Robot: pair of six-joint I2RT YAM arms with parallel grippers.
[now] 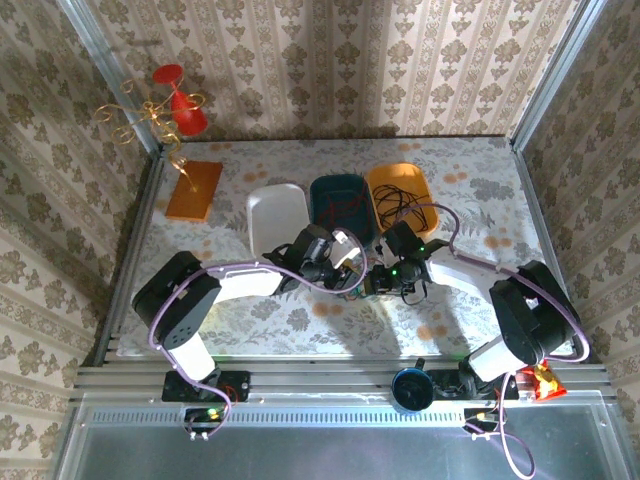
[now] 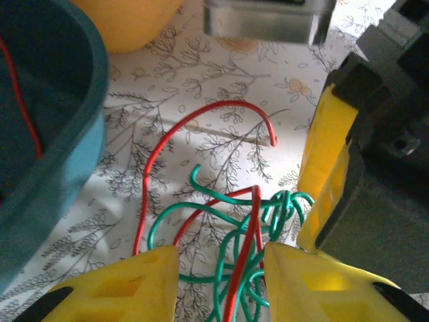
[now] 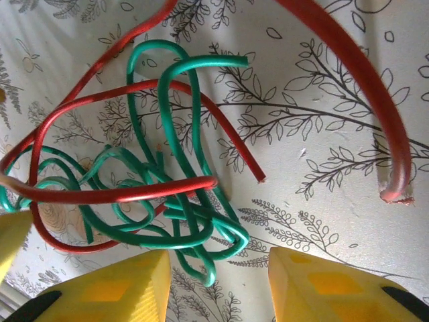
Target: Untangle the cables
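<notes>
Read the left pincer as apart: yellow fingers standing either side of a red strand and some green loops, the gap far wider than any wire, nothing clamped. Treat this as a straddle ahead of a pinch, lined up to single out the red strand close to the knot.

Read the right pincer likewise as apart, flanking the low end of the green cable, no grip made. Note the opposed approach, one pincer from each side of the bundle. Probably meant to anchor one strand while drawing the other away.

Locate the cables flat on the counter, just on the near side of the teal bin, red and green wound through each other. Note a loose red wire inside the teal bin and a dark cable in the orange bin directly to its right. Take these, by judgement only, as wires sorted by colour.

Expect stiff, springy wire. Keep any pull slow to avoid tightening the green knot.
</notes>
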